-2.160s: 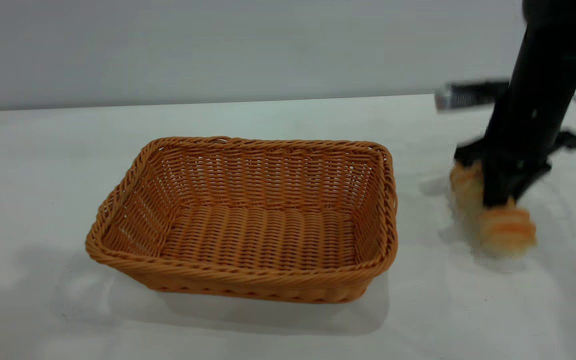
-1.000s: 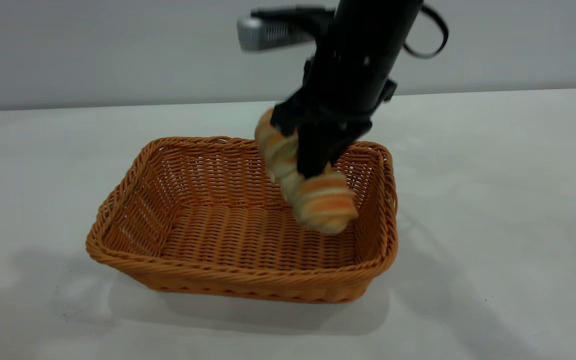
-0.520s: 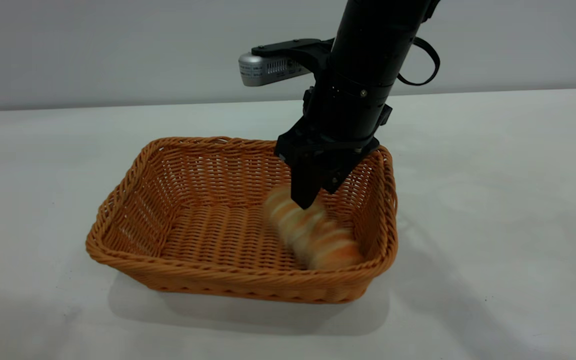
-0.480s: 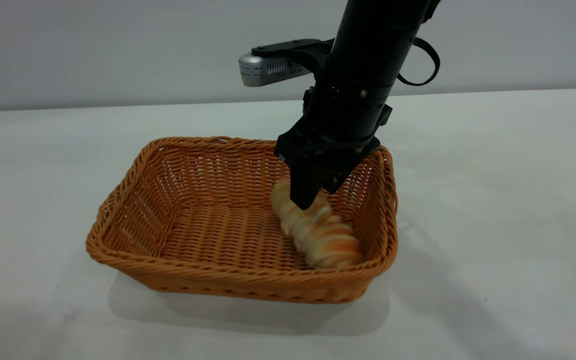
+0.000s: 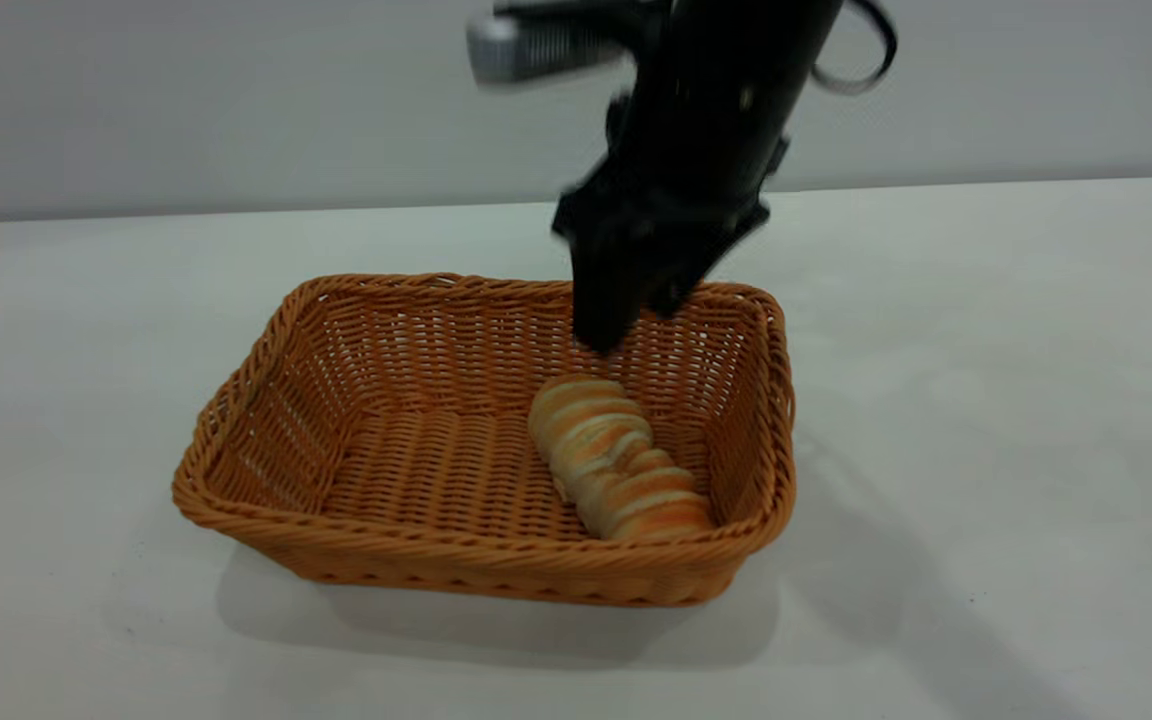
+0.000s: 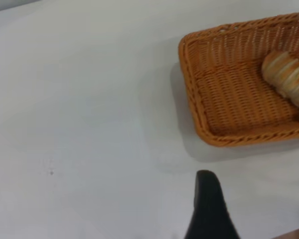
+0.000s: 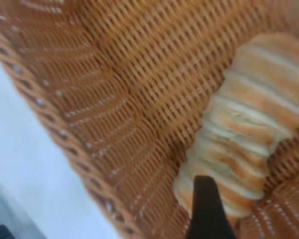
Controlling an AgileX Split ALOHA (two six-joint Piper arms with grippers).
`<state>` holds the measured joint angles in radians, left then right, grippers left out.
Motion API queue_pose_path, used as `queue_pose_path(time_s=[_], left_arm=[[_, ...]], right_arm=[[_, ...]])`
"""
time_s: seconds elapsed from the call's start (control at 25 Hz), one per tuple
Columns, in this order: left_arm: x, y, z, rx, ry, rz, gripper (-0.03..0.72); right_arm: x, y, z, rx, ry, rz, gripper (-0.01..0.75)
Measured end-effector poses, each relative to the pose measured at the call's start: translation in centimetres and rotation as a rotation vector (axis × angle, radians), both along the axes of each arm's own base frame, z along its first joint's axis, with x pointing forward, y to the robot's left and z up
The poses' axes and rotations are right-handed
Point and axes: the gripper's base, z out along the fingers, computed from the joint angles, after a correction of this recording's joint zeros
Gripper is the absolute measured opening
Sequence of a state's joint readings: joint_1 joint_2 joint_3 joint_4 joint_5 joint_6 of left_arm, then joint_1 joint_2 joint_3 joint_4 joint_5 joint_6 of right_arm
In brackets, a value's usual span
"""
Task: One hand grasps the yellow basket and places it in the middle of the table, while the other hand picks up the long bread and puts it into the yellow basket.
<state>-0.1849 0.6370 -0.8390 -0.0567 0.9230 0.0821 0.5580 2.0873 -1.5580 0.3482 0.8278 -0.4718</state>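
The yellow basket [image 5: 476, 555] stands on the white table [image 5: 986, 400] near its middle. The long bread [image 5: 616, 455] lies loose inside the basket at its right end, pointing from the back wall to the front right corner. My right gripper [image 5: 631, 320] hangs open and empty just above the bread, over the basket's back rim. The right wrist view shows the bread [image 7: 249, 124] on the woven floor [image 7: 89, 99] below one finger [image 7: 204, 209]. The left wrist view shows the basket [image 6: 189, 94] and bread [image 6: 289, 77] from well off to the side, with my left gripper [image 6: 212, 199] over bare table.
The table around the basket is bare white with a few tiny dark specks [image 6: 51, 173]. A grey wall runs behind the table's back edge [image 5: 236, 215]. The right arm's silver camera housing [image 5: 526, 45] sticks out above the basket.
My right gripper carried the bread from the table's right side over the basket, lowered it, let it go and has now risen. The bread has settled on the basket floor.
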Motion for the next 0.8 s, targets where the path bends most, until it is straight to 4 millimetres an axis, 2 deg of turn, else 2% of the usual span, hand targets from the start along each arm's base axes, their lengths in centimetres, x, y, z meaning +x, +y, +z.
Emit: queue_pose_path(time_s=[0.36,0.56,0.8], left_arm=[[-6.4,1.3,-2.7,0.001,-0.092,0.004,0.540],[-8.2,1.8,-4.6,0.009,-0.099,0.008,0.540],[-9.4,2.0,-6.7,0.003,-0.058,0.019,0.540]], right_arm=[[-2.7,-1.7,7.9,0.009,-0.050,0.044,0.550],[-5.1,-3.1,12.6,0.042,-0.082,0.043,0.550],[-9.3,-5.6,18.9,0.090,-0.145,0.047,0.550]])
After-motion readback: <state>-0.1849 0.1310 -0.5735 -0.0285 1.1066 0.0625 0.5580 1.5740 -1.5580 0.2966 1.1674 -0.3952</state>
